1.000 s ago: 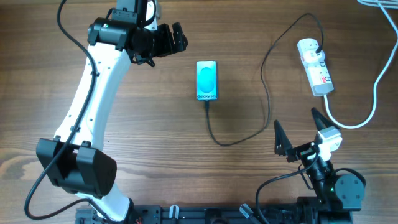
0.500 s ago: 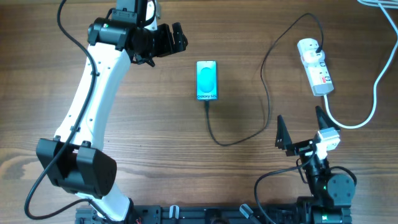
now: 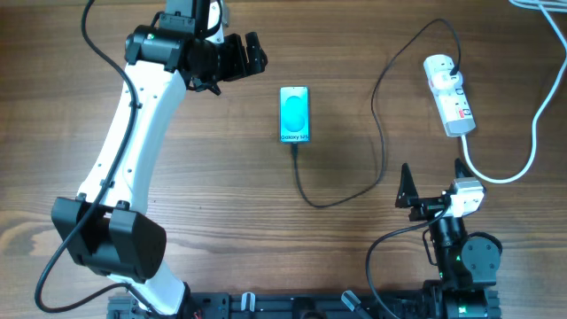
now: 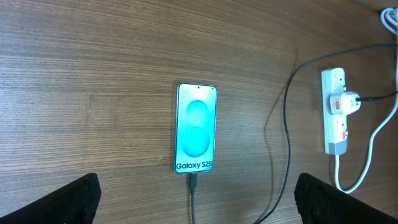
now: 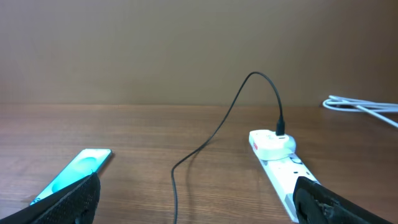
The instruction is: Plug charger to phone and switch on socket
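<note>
The phone (image 3: 295, 113) lies flat mid-table, its cyan screen lit; it also shows in the left wrist view (image 4: 196, 127) and the right wrist view (image 5: 78, 168). The thin black charger cable (image 3: 383, 133) runs from the phone's lower edge, where its connector (image 4: 193, 181) sits in the port, up to a white plug on the socket (image 3: 449, 95). The socket also shows in the left wrist view (image 4: 336, 110) and the right wrist view (image 5: 280, 163). My left gripper (image 3: 248, 53) is open and empty, up left of the phone. My right gripper (image 3: 434, 182) is open and empty, below the socket.
The socket's thick white cord (image 3: 523, 151) loops along the right edge of the wooden table. My left arm (image 3: 133, 133) stretches up the left side. More white cord (image 5: 364, 107) lies at the far right in the right wrist view.
My right gripper has drawn back toward its base and tilted up, fingers still wide open. The left arm, phone, cable and socket have not moved.
</note>
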